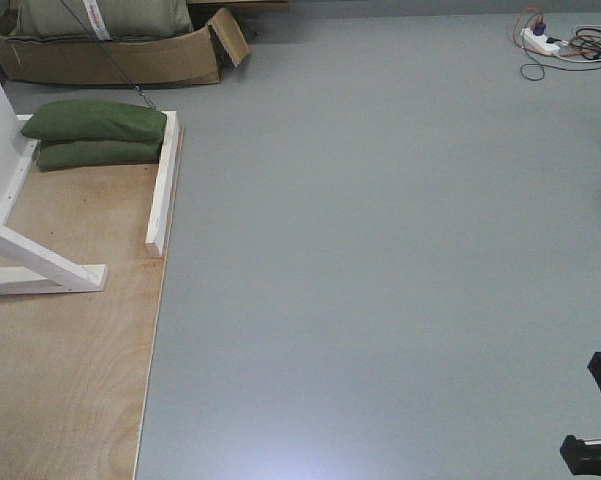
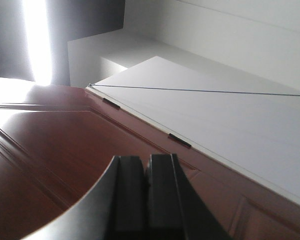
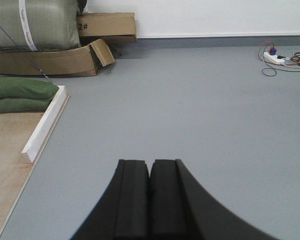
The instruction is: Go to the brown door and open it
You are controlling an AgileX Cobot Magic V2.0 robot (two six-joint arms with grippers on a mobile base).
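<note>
Left wrist-mounted: left claw (image 2: 148,165) pressed together facing brown door (image 2: 65,145) edge; right claw (image 3: 150,167) together over open floor (image 3: 199,110).

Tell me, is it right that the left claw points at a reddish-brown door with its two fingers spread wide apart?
Not quite. In the left wrist-mounted view the left gripper does point at the reddish-brown door, but its two fingers are pressed together, not spread wide apart.

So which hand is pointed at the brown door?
The left hand, with the brown door close in front of it; the right hand looks out over grey floor instead.
</note>
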